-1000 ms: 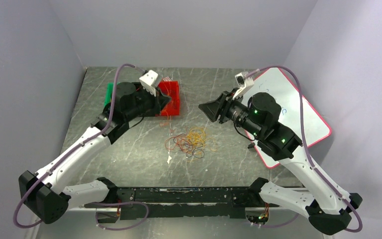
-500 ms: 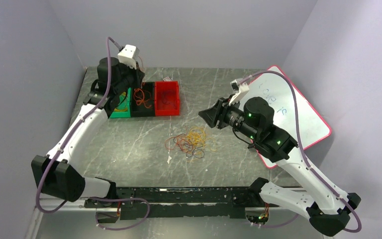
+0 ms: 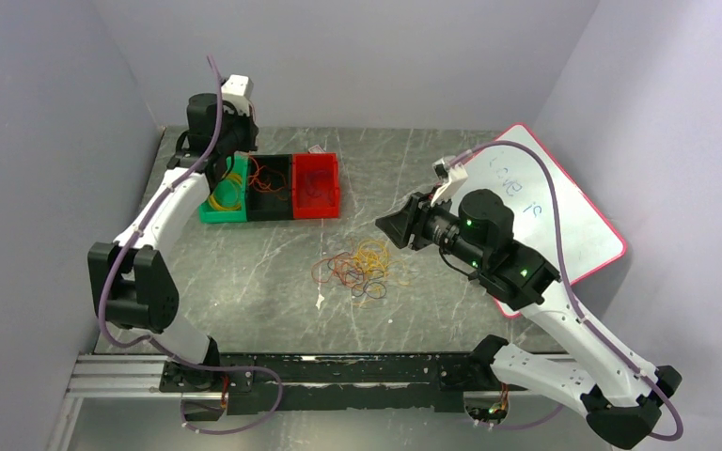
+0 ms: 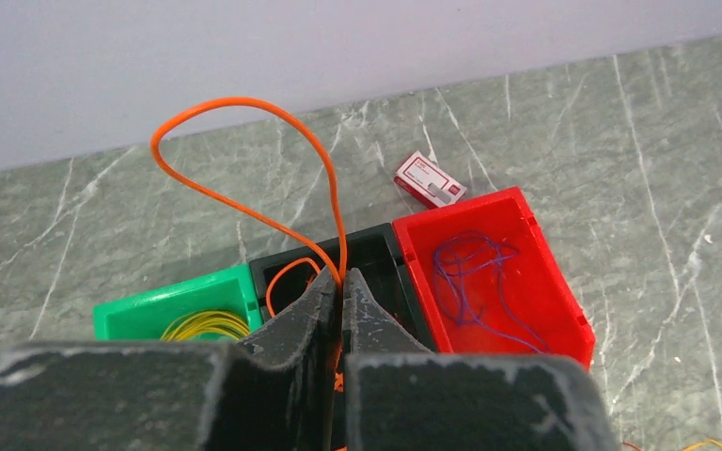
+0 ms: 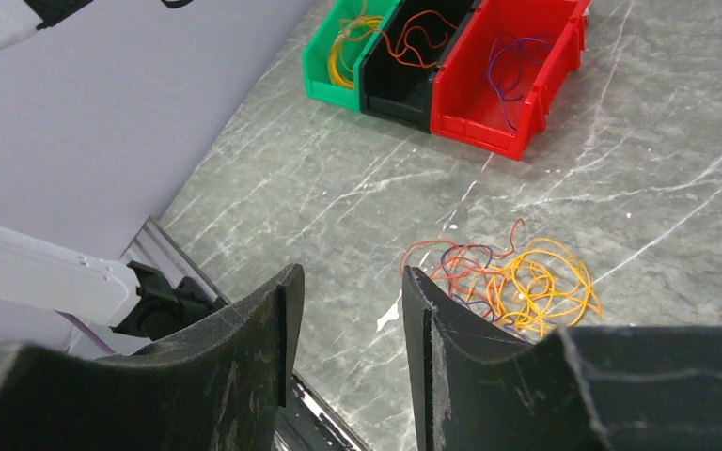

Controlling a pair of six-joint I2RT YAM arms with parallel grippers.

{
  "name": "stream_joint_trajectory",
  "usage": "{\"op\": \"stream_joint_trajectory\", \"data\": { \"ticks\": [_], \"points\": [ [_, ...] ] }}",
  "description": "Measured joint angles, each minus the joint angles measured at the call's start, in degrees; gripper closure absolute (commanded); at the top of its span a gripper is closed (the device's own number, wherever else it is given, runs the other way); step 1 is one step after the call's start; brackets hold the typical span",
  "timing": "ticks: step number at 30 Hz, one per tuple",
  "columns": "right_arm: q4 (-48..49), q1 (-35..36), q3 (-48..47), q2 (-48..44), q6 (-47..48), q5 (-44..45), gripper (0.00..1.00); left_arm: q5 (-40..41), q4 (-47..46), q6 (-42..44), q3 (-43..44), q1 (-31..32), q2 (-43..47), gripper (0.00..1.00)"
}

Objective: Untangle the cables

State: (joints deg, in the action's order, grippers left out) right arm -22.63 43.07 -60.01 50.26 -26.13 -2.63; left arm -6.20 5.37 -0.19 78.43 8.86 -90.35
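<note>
While left claw (image 4: 341,282) pinches orange cable (image 4: 235,103), whiteboard (image 3: 573,225) handwriting (image 3: 512,183) too blurred.

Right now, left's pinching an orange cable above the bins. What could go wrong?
1. The orange cable is held at one thin spot in the shut left gripper; its loop may flop outside the black bin on release.
2. The pile is tangled; the open right gripper may lift several at once.
</note>
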Motion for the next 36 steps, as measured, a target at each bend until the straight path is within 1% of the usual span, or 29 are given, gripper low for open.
{"op": "stream_joint_trajectory", "data": {
  "ticks": [13,26,36],
  "points": [
    [0.07,0.00,1.07,0.02,0.04,0.04,0.52,-0.96,-5.40,1.55,-0.07,-0.07,-6.80,0.93],
    [0.07,0.00,1.60,0.13,0.00,-0.15,0.52,-4.85,-8.94,-0.52,-8.22,-0.07,-9.62,0.93],
    [0.07,0.00,1.60,0.13,0.00,-0.59,0.52,-7.61,-9.79,-2.64,-8.81,0.00,-16.81,0.93]
  ]
}}
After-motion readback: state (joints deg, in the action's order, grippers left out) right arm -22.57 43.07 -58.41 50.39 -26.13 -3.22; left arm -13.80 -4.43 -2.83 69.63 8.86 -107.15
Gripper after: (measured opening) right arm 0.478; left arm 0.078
